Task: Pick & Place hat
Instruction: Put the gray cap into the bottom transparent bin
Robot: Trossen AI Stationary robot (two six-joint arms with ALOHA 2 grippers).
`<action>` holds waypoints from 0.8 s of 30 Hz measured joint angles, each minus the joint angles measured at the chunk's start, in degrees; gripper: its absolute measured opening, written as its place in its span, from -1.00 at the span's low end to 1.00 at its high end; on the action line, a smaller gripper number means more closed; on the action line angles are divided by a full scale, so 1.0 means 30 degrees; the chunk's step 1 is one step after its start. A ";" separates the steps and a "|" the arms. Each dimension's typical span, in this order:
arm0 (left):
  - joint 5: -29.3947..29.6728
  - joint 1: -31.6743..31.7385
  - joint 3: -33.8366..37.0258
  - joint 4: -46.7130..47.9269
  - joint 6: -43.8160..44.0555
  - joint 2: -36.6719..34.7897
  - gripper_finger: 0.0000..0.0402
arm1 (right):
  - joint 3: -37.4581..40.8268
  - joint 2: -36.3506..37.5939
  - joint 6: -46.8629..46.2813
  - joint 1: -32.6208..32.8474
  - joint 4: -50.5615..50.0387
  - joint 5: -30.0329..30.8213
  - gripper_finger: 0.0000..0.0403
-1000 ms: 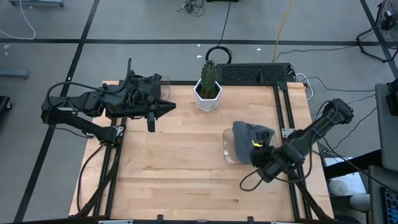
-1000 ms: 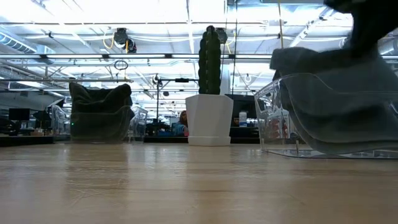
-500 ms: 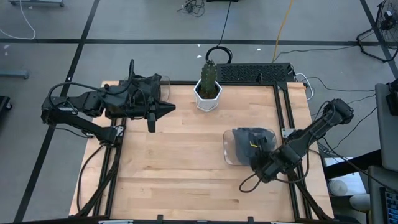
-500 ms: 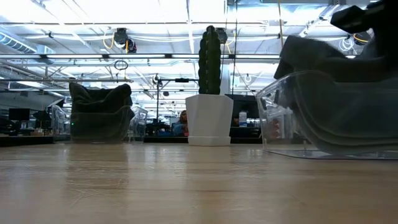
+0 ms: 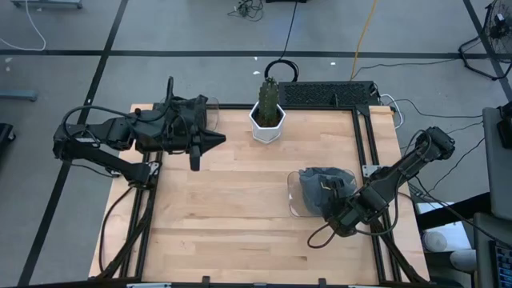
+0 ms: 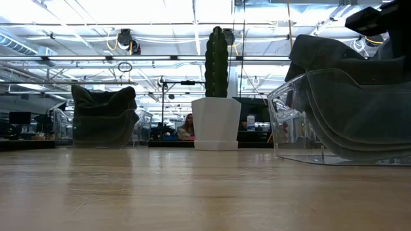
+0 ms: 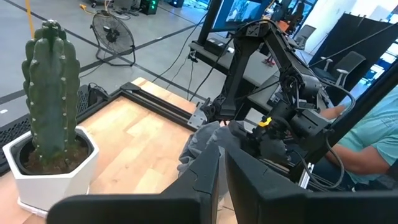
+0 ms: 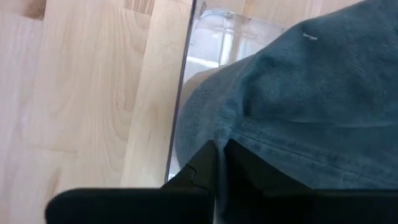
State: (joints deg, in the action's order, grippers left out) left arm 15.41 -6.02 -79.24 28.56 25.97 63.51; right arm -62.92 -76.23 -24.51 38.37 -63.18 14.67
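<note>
Hat (image 5: pixel 324 182) lies in the clear bin (image 5: pixel 297 194), just in front of the right gripper (image 5: pixel 339 194); its jaws look nearly closed, pinching cloth or not, I cannot tell. Left gripper (image 5: pixel 214 138) waits far away, closed and empty.

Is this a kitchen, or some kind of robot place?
It looks like a robot lab or workshop, not a kitchen. Cables trail over a grey taped floor, a fan stands behind the wooden table, and ceiling lights run far back.
</note>
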 joint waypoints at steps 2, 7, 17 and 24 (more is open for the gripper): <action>-0.0097 0.0000 0.0000 0.0007 -0.0064 0.0000 -0.82 | 0.0000 0.0000 -0.0590 0.0000 0.0024 0.0004 -0.83; -0.0105 0.0000 0.0000 0.0293 -0.0057 0.0000 -0.82 | 0.0000 0.0000 -0.2007 0.0000 0.0077 0.0018 -0.75; -0.0108 0.0000 -0.0007 0.1160 0.1164 0.0000 -0.82 | 0.0022 0.0322 -0.4105 0.0000 0.0934 0.0086 -0.73; -0.0100 0.0000 -0.0007 0.1158 0.2579 0.0000 -0.82 | 0.0022 0.1436 -0.4959 0.0000 0.3088 0.0033 -0.74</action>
State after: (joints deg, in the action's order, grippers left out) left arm 15.11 -6.02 -79.26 32.03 33.71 63.51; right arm -62.85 -71.92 -39.39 38.37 -53.91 14.76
